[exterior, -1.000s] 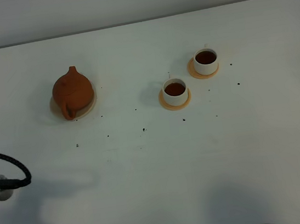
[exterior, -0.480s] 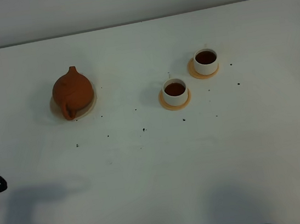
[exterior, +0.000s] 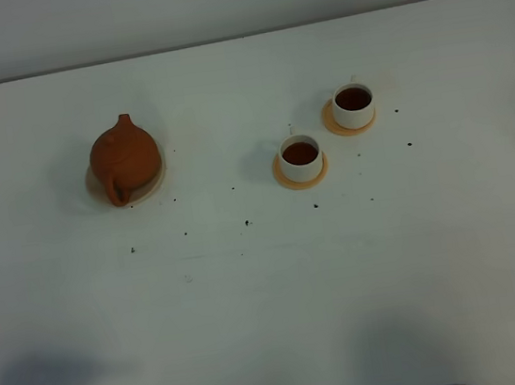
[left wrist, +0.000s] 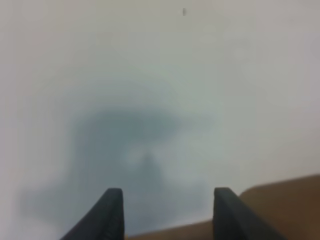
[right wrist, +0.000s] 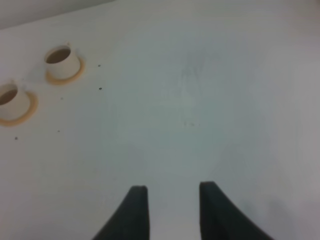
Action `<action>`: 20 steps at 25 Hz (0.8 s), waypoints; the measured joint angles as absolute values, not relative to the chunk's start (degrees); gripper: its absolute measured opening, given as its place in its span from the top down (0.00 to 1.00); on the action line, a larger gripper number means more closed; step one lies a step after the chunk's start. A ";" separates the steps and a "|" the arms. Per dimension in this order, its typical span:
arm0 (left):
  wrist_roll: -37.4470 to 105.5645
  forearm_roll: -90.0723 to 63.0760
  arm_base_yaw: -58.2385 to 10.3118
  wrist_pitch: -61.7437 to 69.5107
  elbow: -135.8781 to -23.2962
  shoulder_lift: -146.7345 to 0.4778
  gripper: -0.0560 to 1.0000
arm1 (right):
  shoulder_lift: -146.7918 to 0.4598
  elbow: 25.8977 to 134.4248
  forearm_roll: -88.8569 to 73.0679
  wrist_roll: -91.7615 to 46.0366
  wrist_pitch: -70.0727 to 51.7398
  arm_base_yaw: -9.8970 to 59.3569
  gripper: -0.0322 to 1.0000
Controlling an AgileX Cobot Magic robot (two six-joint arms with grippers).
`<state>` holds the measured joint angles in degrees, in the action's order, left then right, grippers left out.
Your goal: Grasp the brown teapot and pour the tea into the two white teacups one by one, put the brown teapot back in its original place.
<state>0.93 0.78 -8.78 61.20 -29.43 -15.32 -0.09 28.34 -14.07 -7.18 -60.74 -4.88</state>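
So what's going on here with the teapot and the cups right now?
Nothing is being handled. The brown teapot sits on its pale saucer, and both white teacups hold dark tea on their coasters. The left gripper and right gripper are open and empty over bare table, away from the tea set. The pouring looks done.

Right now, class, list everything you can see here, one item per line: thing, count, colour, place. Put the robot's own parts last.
Teapot: one, orange-brown, on the saucer, left part of the table.
Saucer: one, pale beige, under the teapot.
Teacups: two, white, holding dark tea, right of centre; near one, far one.
Coasters: two, orange-tan, one under each cup.
Specks: several, dark, scattered in front of the teapot and cups.
Table: one, white.
Left gripper: one, black, open, empty, at the table edge.
Right gripper: one, black, open, empty, above the table.
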 joint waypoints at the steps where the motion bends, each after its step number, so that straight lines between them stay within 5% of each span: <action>1: 0.93 0.78 -8.78 61.20 -29.43 -13.99 0.56 | -0.09 28.34 -14.07 -7.18 -60.74 -4.88 0.74; 20: 0.88 0.82 -4.93 61.31 -29.43 -8.57 0.56 | -0.09 28.34 -14.07 -7.18 -60.74 -4.88 0.74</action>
